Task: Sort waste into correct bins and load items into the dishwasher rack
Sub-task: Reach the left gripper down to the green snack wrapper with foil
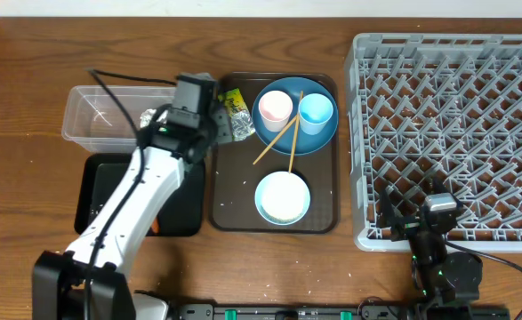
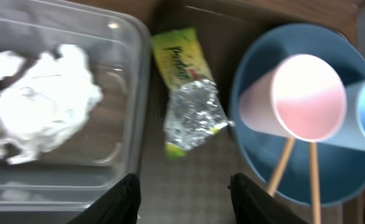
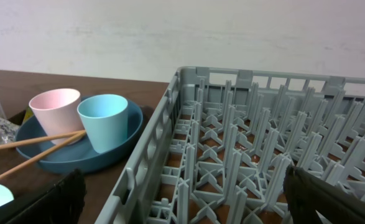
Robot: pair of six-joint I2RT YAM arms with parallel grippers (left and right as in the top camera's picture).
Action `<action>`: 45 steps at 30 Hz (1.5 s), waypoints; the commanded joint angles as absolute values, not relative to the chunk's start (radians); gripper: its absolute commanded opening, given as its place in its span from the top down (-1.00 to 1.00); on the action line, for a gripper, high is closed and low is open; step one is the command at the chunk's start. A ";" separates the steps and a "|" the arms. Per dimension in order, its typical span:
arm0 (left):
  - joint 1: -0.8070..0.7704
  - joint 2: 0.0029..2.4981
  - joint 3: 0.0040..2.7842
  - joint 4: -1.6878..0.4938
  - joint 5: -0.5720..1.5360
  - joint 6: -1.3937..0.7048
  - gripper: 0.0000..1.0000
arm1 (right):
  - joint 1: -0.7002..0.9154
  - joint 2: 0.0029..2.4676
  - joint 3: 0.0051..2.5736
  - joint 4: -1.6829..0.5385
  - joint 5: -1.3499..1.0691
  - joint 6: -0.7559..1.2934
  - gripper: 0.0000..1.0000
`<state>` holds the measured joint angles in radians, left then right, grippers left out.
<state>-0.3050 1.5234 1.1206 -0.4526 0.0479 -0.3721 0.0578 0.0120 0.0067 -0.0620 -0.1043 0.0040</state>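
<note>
Wrapper lies just ahead of the left end effector, between the clear tub and the blue plate. The end effector's 2 fingers stand half apart, empty. Likely light, crinkly, slippery: pinch across the crumpled foil middle.

Left arm: long white link, black joint housings, boxy black camera block at its 1 o'clock end, tiny green light near the wrist. Thin black left cable comes off it at 10 o'clock. Left hand: two matte black left fingers with rounded tips. Right arm, at 5 o'clock overhead: compact, mostly black, green lights low on it, black right cable curving out at 3 o'clock. Right hand: black right fingers, blurred.
</note>
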 commanded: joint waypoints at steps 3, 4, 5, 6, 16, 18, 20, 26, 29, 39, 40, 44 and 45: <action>-0.351 1.531 1.116 -0.438 0.059 -0.384 0.01 | 0.059 0.007 0.006 -0.064 -0.112 0.010 -0.98; -0.356 1.536 1.116 -0.432 0.056 -0.384 0.01 | 0.059 0.007 0.006 -0.064 -0.112 0.010 -0.98; -0.363 1.545 1.116 -0.426 0.040 -0.384 0.01 | 0.059 0.007 0.005 -0.064 -0.112 0.010 -0.99; -0.366 1.551 1.116 -0.424 0.026 -0.384 0.01 | 0.059 0.007 0.005 -0.064 -0.112 0.010 -0.98; -0.373 1.678 1.116 -0.364 -0.038 -0.411 0.01 | 0.059 0.007 0.006 -0.064 -0.112 0.010 -0.99; -0.373 1.703 1.116 -0.349 -0.038 -0.413 0.01 | 0.059 0.007 0.006 -0.064 -0.112 0.010 -0.99; -0.373 1.724 1.116 -0.336 -0.038 -0.414 0.01 | 0.059 0.007 0.005 -0.064 -0.112 0.010 -0.99; -0.373 1.740 1.116 -0.326 -0.039 -0.413 0.01 | 0.059 0.007 0.006 -0.064 -0.112 0.010 -0.99; -0.373 1.740 1.116 -0.324 -0.038 -0.413 0.01 | 0.059 0.007 0.006 -0.064 -0.112 0.010 -0.99; -0.373 1.775 1.116 -0.309 -0.046 -0.414 0.01 | 0.059 0.007 0.005 -0.064 -0.112 0.010 -0.99; -0.373 1.782 1.116 -0.304 -0.047 -0.413 0.01 | 0.059 0.007 0.005 -0.064 -0.112 0.010 -0.98; -0.373 1.803 1.116 -0.292 -0.078 -0.413 0.01 | 0.059 0.007 0.005 -0.064 -0.112 0.010 -0.98; -0.373 1.804 1.116 -0.289 -0.089 -0.413 0.01 | 0.059 0.007 0.005 -0.064 -0.112 0.010 -0.98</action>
